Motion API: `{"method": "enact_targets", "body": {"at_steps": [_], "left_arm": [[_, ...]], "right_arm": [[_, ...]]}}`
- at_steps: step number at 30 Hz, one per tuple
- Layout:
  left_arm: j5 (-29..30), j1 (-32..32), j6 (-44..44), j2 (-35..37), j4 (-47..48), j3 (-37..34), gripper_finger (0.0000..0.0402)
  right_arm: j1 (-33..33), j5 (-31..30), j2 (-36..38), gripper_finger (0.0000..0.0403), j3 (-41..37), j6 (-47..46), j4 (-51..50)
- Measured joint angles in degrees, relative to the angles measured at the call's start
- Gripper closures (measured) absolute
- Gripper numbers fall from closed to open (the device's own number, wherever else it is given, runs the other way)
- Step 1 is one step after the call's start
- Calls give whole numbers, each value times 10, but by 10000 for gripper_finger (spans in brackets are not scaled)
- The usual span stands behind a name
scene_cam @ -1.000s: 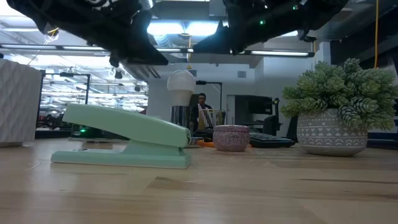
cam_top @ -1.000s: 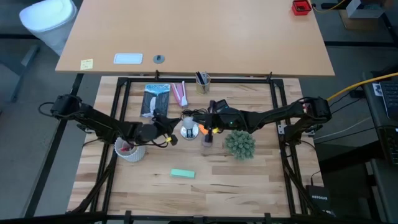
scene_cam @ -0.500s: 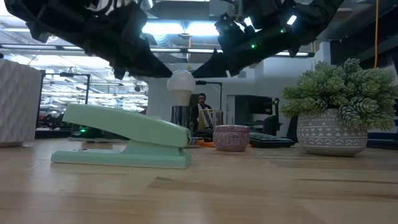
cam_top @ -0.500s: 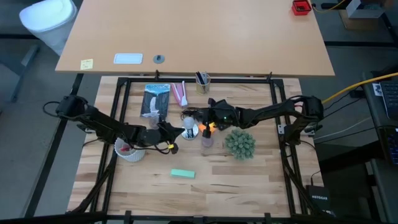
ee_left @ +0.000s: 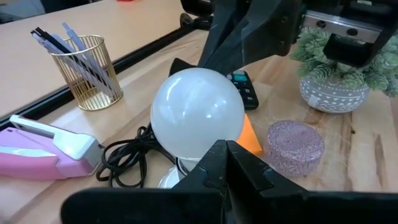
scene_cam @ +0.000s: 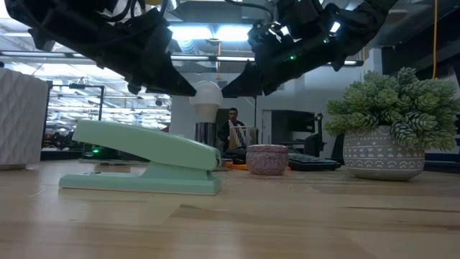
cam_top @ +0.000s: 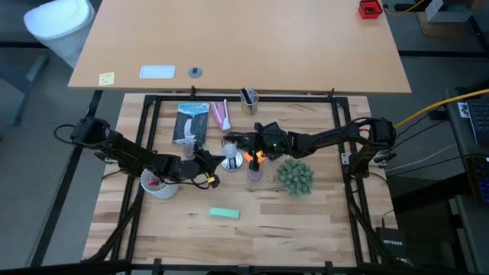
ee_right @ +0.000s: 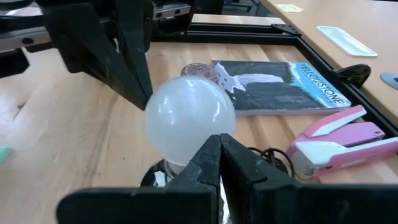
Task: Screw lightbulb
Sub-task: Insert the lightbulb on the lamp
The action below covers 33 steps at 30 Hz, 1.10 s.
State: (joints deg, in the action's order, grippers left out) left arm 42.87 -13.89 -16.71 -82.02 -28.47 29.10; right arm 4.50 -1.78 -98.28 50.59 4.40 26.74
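The frosted white lightbulb (scene_cam: 208, 97) stands upright at the table's middle (cam_top: 231, 158), its narrow base in a short socket (scene_cam: 208, 134) on a shiny round disc. My left gripper (ee_left: 225, 155) is shut, its tips at the bulb's (ee_left: 198, 115) lower side, coming from the table's left (scene_cam: 191, 91). My right gripper (ee_right: 219, 148) is shut too, its tips at the opposite side of the bulb (ee_right: 189, 118), coming from the table's right (scene_cam: 226, 92). Both slant slightly downward. My left gripper's shut fingertips (ee_left: 214, 152) stand right at the bulb's lower left side; I cannot tell whether they touch it. My right gripper's shut fingertips (ee_right: 211, 146) stand right at the bulb's right side; whether they touch it I cannot tell either.
Close by are a purple tin (scene_cam: 267, 159), a potted plant (cam_top: 294, 176), a black cord (ee_left: 127, 158), a pink stapler (ee_left: 46, 149), a book (ee_right: 280, 93) and a gold pen holder (ee_left: 84, 71). A green stapler (cam_top: 224, 213) lies nearer; a white cup (cam_top: 159, 185) stands at the left.
Both grippers have come down, tipping their fingers lower, and have closed in on the bulb from either side; their shut tips now stand level with the bulb's globe. The bulb has stayed upright in its place.
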Motion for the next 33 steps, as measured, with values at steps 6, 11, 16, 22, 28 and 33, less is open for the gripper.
{"method": "enact_targets", "body": {"at_steps": [6, 11, 16, 22, 28, 33], "left_arm": [[12, 0, -6, 0, 12, 0, 402], [33, 0, -11, 0, 17, 0, 402], [53, 4, -18, 0, 14, 0, 401], [51, 17, -33, 0, 25, 1, 401], [52, 15, -18, 2, 24, 1, 401], [56, 8, 8, 28, 25, 0, 401]], "right_arm": [[-17, -1, 0, 391, 0, 1, -2], [-23, 2, 1, 391, 0, -9, -9], [-30, 30, 1, 391, 0, -14, -7], [-51, 31, 0, 391, 0, -11, 17], [-53, 13, 5, 391, 0, 3, 27], [-53, -32, 30, 391, 0, 26, 24]]}}
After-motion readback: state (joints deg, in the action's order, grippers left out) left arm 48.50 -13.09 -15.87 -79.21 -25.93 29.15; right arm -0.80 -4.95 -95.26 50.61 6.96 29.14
